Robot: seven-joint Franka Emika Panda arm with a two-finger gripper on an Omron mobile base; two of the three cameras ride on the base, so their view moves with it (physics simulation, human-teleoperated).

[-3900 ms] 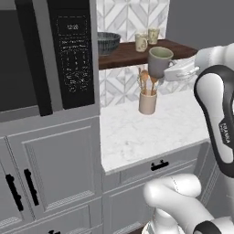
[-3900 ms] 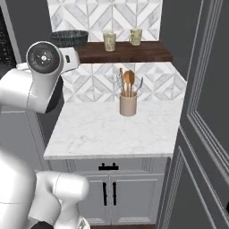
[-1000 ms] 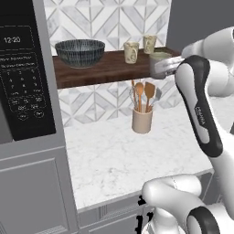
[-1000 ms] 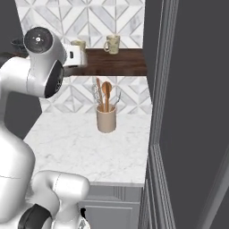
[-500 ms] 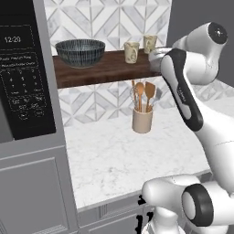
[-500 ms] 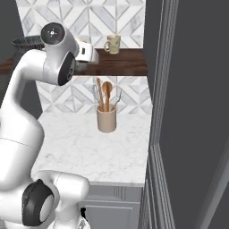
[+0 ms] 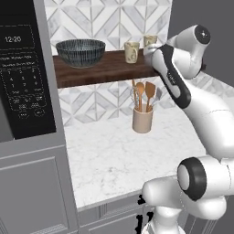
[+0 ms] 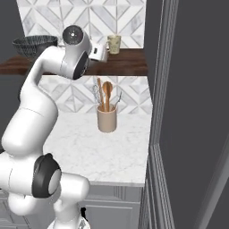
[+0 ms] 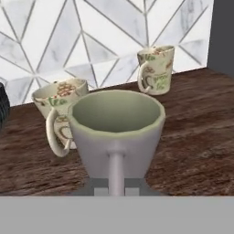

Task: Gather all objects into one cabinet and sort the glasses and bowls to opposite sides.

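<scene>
In the hand view the grey mug (image 9: 116, 130) with its pale green inside stands upright over the dark wooden shelf board (image 9: 196, 132). Its handle points at me, and my gripper (image 9: 116, 185) is shut on that handle. I cannot tell whether the mug's base touches the board. Just behind it are two cream cups, one at the left (image 9: 61, 112) and one at the back right (image 9: 157, 68). The dark ribbed bowl (image 7: 80, 51) sits at the shelf's left end. From the left base view my forearm hides the mug beside the cups (image 7: 131, 51).
A beige crock of wooden spoons (image 7: 142, 119) stands on the marble counter (image 7: 109, 160) under the shelf. A black microwave (image 7: 25, 73) closes off the left side. A tall dark panel (image 8: 188, 112) rises at the counter's right edge.
Over the last few seconds the arm has carried the mug to the right part of the shelf, by the cream cups. The gripper has stayed shut on the handle.
</scene>
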